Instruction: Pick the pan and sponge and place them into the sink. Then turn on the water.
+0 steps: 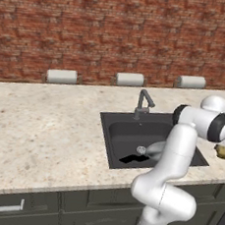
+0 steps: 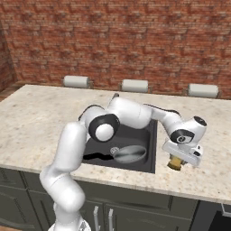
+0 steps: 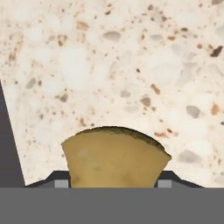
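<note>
I have the gripper [image 2: 175, 163] down on the counter [image 1: 43, 126] just right of the sink [image 1: 113, 129], and the sponge [image 3: 114, 157] sits between its two fingers with a dark tip hard against each side, so I read it as grasping the sponge. From the right base camera the sponge [image 2: 175, 163] shows just under the hand, close to the counter. The pan [image 2: 130, 154] already lies in the sink beside the drain [image 1: 141, 150], its black handle pointing left. The faucet [image 1: 143, 103] stands behind the basin.

Glossy white rounded arm [image 2: 72, 149] with dark joint rings.
</note>
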Motion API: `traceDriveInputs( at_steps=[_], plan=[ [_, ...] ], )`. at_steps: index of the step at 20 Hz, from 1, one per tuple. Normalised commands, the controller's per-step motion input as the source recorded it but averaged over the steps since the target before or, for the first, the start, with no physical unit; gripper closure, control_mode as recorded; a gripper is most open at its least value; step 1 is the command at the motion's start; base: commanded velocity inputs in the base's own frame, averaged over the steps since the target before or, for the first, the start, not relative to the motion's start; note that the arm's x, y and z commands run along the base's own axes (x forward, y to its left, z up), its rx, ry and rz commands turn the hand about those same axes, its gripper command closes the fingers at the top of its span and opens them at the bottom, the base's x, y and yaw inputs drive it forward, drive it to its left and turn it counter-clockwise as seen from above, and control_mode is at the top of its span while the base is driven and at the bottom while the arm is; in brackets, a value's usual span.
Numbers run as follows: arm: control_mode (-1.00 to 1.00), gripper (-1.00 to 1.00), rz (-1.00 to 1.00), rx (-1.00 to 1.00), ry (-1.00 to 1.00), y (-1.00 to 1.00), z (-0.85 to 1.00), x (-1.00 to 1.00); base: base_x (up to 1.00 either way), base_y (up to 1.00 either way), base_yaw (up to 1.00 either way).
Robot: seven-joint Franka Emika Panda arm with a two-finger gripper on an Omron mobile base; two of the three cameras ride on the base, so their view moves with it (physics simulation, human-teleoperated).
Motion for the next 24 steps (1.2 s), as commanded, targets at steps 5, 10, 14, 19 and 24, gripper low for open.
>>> traceDriveInputs(
  at_steps=[5, 10, 14, 19, 24],
  plan=[
    [-1.00, 1.00, 0.22, -0.20, -0.01, 1.00, 0.39, -0.09, 0.00, 0.00, 0.00],
    [-1.00, 1.00, 0.23, -0.13, -0.01, 1.00, 0.42, 0.00, 0.00, 0.00, 0.00],
    [-1.00, 1.00, 0.26, -0.05, -0.03, 1.00, 0.09, 0.06, 0.00, 0.00, 0.00],
    [-1.00, 1.00, 0.27, 0.00, -0.03, 0.72, 0.00, 0.08, 0.00, 0.00, 0.00],
    [-1.00, 1.00, 0.23, 0.00, 0.04, 0.27, -0.03, 0.74, 0.00, 0.00, 0.00]
  ],
)
